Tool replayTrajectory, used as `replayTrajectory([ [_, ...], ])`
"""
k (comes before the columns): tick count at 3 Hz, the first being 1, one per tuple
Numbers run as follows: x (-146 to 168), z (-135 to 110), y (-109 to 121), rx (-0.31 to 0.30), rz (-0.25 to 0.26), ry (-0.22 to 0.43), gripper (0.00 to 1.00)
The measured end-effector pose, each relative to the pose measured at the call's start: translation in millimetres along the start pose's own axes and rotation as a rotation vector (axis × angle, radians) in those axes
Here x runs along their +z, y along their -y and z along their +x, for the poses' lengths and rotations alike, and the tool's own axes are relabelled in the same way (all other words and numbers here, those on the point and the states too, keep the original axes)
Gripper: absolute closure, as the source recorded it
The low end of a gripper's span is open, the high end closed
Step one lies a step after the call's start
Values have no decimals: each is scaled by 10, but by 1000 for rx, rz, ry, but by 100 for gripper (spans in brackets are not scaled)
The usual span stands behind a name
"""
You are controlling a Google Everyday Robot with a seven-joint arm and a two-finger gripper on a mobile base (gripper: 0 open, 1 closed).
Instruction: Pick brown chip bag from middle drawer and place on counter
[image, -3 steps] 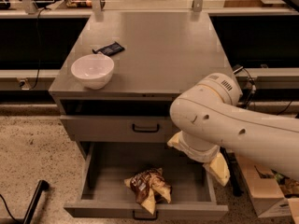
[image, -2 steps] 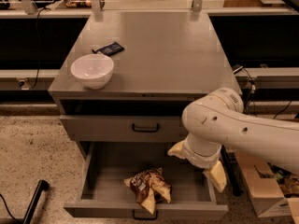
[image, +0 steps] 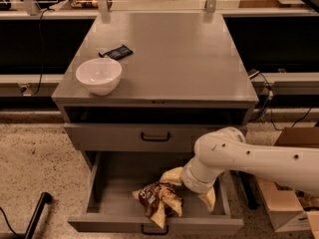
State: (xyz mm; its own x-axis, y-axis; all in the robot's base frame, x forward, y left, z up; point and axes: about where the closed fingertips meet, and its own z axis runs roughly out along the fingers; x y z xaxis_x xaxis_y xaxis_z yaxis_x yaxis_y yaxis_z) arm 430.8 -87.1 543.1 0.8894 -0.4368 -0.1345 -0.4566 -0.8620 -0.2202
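The brown chip bag (image: pixel 158 201) lies crumpled on the floor of the open middle drawer (image: pixel 107 193), near its front wall. My gripper (image: pixel 189 190) has reached down into the drawer, just right of the bag and a little behind it. Its two tan fingers (image: pixel 172 175) are spread apart, and the left one is close to the bag's upper edge. The gripper is open and holds nothing. The counter (image: pixel 179 54) is the grey cabinet top above the drawers.
A white bowl (image: pixel 98 75) and a small dark-blue packet (image: pixel 117 52) sit on the counter's left side. A shut drawer front with a black handle (image: pixel 155 137) is above the open drawer. A cardboard box (image: pixel 294 183) stands on the floor at right.
My arm has dropped lower and the gripper has gone down into the open drawer, closer to the chip bag. The bag, bowl and packet have not moved.
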Motion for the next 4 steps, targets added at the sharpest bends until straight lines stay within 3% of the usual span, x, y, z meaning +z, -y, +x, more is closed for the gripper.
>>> replayTrajectory([
  [1,303,-169,274,-157,34,6,0],
  [2,647,-216,421,-231,12,9,0],
  [4,1007,-16,496,-255,-21,-53,42],
])
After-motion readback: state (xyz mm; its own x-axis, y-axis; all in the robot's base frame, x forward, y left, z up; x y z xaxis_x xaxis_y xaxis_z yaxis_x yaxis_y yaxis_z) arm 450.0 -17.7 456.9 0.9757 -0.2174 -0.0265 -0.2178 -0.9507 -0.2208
